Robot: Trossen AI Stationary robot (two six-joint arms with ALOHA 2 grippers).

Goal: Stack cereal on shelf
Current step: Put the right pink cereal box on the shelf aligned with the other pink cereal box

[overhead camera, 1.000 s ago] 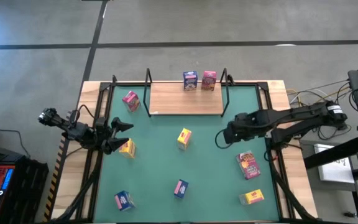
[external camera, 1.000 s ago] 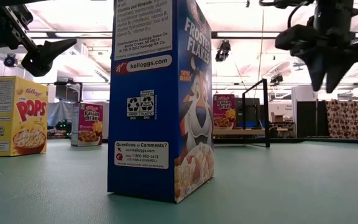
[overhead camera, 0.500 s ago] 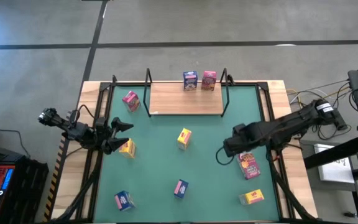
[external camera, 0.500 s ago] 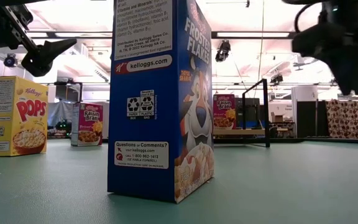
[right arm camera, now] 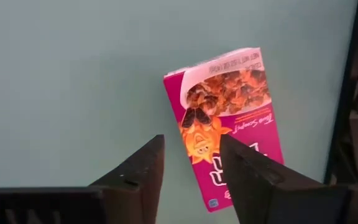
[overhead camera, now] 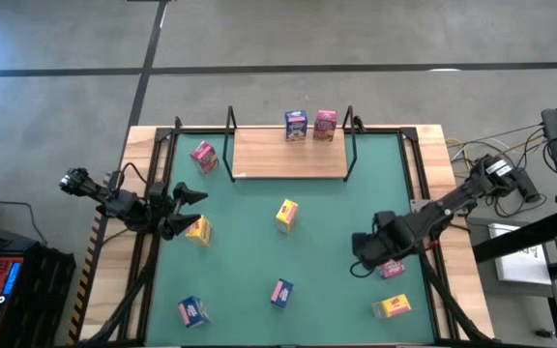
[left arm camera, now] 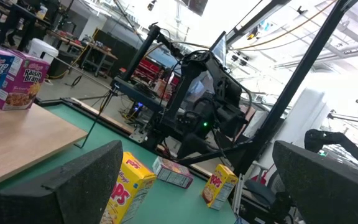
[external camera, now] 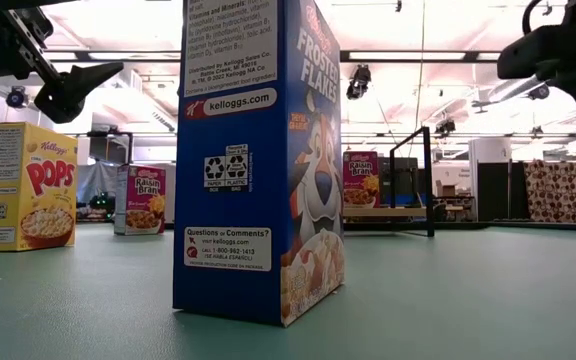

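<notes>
Over the last second my right gripper (overhead camera: pixel 360 265) has swung back from the middle of the green table mat (overhead camera: pixel 249 261) toward the near right side and now hangs over the flat-lying magenta cardboard cereal box (right arm camera: pixel 229 118), which rests face up on the mat near the right edge. My right fingers (right arm camera: pixel 138 171) are parted only a narrow way, holding nothing, with one finger just over the box's printed face and the other over bare mat. The box looks light and hollow, stiff along its edges but easy to dent on its broad faces, and the printed card is probably slick, so I judge the best hold is across its narrow sides, squeezed gently; for that my fingers would have to open wider first. Farther off, a blue cardboard box (overhead camera: pixel 296 125) and another magenta box (overhead camera: pixel 325 124) already stand on the light-wood shelf board (overhead camera: pixel 278 155) at the far edge, while the other yellow, blue and magenta boxes are scattered on the mat. My left gripper (overhead camera: pixel 184 208) waits at the left side, fingers spread wide and empty, just beside a yellow box (overhead camera: pixel 198 230).
</notes>
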